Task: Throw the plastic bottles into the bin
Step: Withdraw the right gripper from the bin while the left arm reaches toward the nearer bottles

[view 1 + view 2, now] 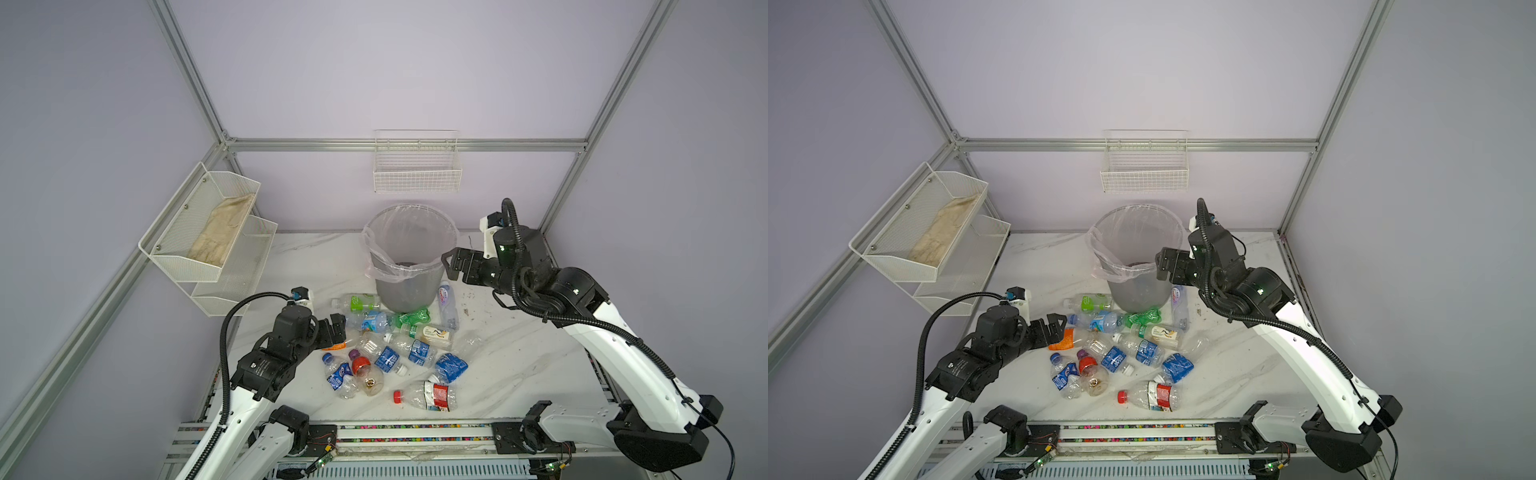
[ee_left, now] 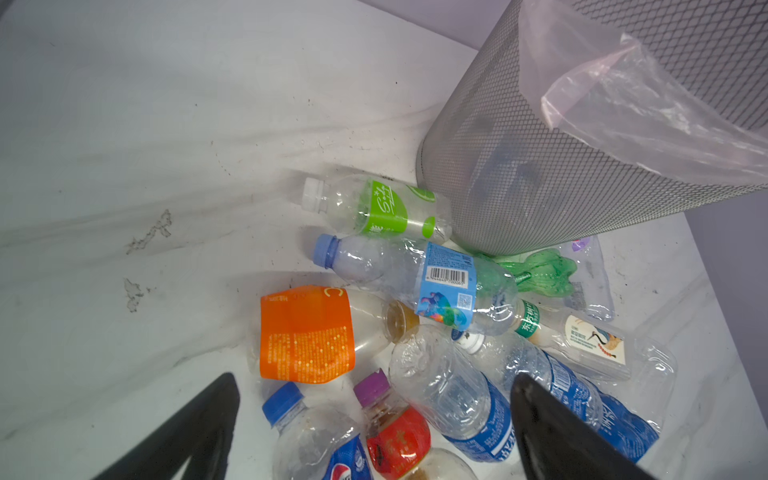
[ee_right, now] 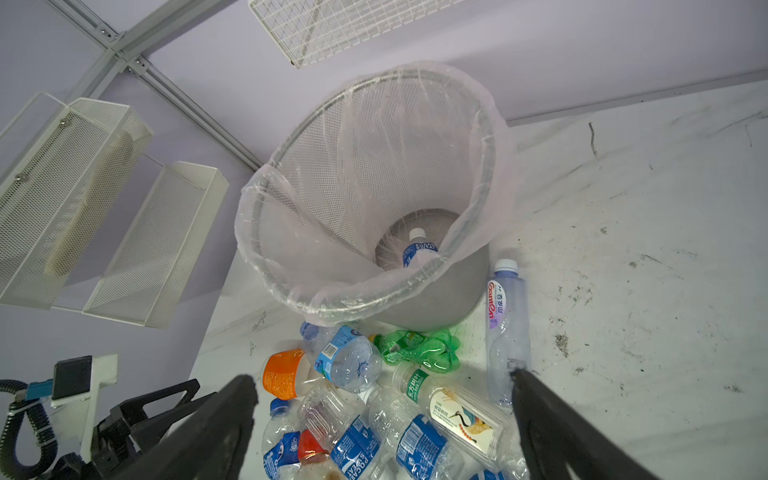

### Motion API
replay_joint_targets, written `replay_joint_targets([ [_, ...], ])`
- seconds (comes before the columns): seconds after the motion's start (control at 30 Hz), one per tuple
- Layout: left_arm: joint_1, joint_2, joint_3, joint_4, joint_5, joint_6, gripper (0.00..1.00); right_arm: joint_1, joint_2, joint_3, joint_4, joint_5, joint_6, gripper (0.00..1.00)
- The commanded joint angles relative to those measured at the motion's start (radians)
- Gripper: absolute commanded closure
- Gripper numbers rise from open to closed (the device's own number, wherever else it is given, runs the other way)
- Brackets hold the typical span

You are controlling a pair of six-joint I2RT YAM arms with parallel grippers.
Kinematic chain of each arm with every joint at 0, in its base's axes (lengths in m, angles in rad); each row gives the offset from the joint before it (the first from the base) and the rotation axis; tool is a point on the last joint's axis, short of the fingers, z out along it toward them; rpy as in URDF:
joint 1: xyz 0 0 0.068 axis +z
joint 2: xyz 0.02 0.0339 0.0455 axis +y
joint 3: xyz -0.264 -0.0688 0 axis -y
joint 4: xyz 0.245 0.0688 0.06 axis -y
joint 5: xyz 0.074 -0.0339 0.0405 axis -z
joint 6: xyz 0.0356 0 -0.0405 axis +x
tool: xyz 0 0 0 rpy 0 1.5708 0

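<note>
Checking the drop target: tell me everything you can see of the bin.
The bin is a round grey mesh wastebasket, widening toward its rim, standing upright toward the back of the white table. A clear plastic bag lines it and drapes over the rim. One blue-labelled bottle lies inside. A crushed green bottle lies at its base.

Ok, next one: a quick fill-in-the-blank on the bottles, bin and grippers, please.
1. The right wrist view shows ____ blue-labelled bottle inside the bin.
2. The frontmost bottle, nearest the front rail, has a ____ cap.
3. The left gripper and right gripper are both ____, holding nothing.
4. The cloth lies in the ____ tier of the white mesh shelf.

Missing words: one; red; open; upper.
</note>
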Motion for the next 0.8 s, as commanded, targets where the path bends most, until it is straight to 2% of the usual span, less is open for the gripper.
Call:
replay_joint_targets([
  [0.0,-0.075,0.034,-0.01,-0.029,-0.021,-0.095,0.0,0.0,-0.039,-0.033,0.015,-0.008,0.019,0.03],
  [0.17,-0.133,0.109,-0.061,-0.026,0.014,-0.159,0.02,0.0,-0.069,-0.093,0.028,-0.019,0.018,0.03],
  [0.47,-0.321,0.08,-0.084,-0.028,-0.047,-0.342,0.03,0.0,-0.102,-0.173,0.042,-0.023,0.025,0.03],
  [0.63,-0.498,0.111,-0.072,-0.029,-0.138,-0.468,0.04,0.0,-0.113,-0.206,0.061,-0.029,0.049,0.03],
  [0.77,-0.686,0.221,0.017,-0.026,-0.269,-0.477,0.03,0.0,-0.12,-0.227,0.063,-0.026,0.054,0.03],
])
